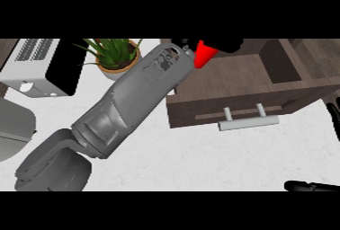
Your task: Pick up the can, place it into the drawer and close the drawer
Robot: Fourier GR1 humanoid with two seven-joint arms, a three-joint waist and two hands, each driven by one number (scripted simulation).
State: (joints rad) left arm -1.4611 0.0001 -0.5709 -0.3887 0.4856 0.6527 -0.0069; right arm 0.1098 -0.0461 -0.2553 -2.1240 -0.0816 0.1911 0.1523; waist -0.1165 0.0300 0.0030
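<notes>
The worktop point(199, 161) is pale, matt, faintly mottled like stone. The drawer point(225, 90) is dark, grained wood with a smooth, light metal handle point(248, 122). The can point(203, 55) is glossy red. By the worktop's far left edge, the toaster point(33, 67) looks like brushed metal.

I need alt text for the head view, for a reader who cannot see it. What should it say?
The robot's left hand holds a red can above the open wooden drawer, its grey forearm stretching across the white counter. A potted plant and a toaster stand at the back left; the right hand rests at the lower right edge.
</notes>
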